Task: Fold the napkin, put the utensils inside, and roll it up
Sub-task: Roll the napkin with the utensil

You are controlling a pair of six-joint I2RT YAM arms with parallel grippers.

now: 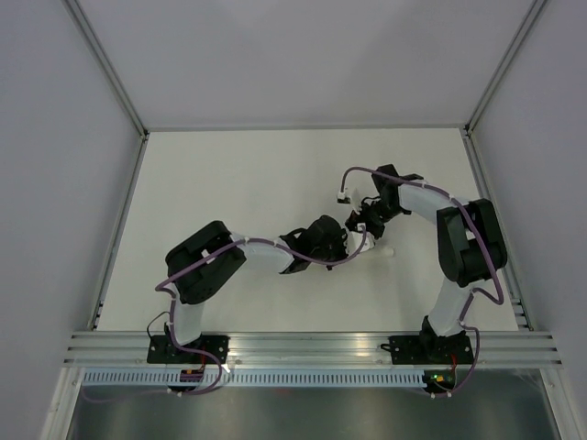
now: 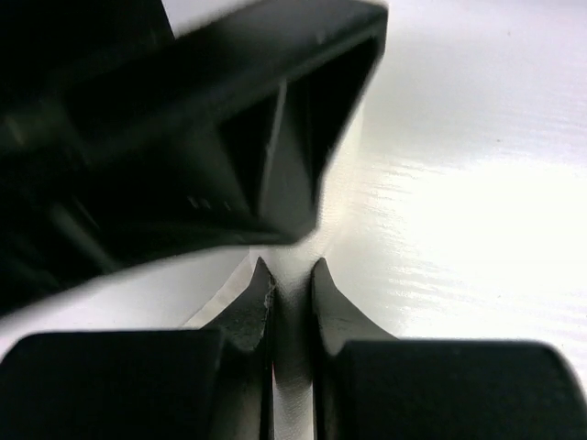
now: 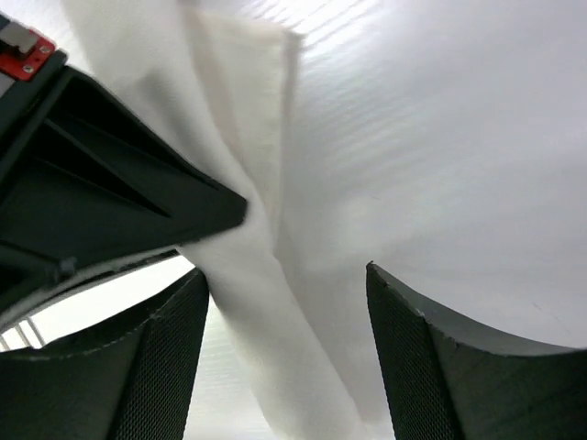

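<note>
From the top camera I see the left arm (image 1: 206, 266) reaching from its base at the near edge out to the right across the white table (image 1: 229, 183), forearm low, ending near the middle of the table. Its wrist camera shows the left gripper (image 2: 289, 270) nearly shut, the two dark fingers (image 2: 248, 316) pinching a thin sliver of white cloth between them. I read that as a grip on the napkin (image 3: 257, 275).

The napkin sits at the centre of the table, right where the two grippers meet. From above it hardly stands out against the white surface. The right wrist camera shows it far better: a soft, folded band of white cloth, gathered and creased, running from the top of that view down between the right fingers, with one folded edge showing at the top. The black tip of the left gripper presses into its left side.

The right gripper (image 3: 286, 271) stands wide open, one textured pad (image 3: 170, 367) on each side of the cloth band, and neither is closed on it. To the right, the right arm (image 1: 468, 243) rises from its base, bends at the elbow and comes back leftward to meet the left gripper, the two nearly touching.
</note>
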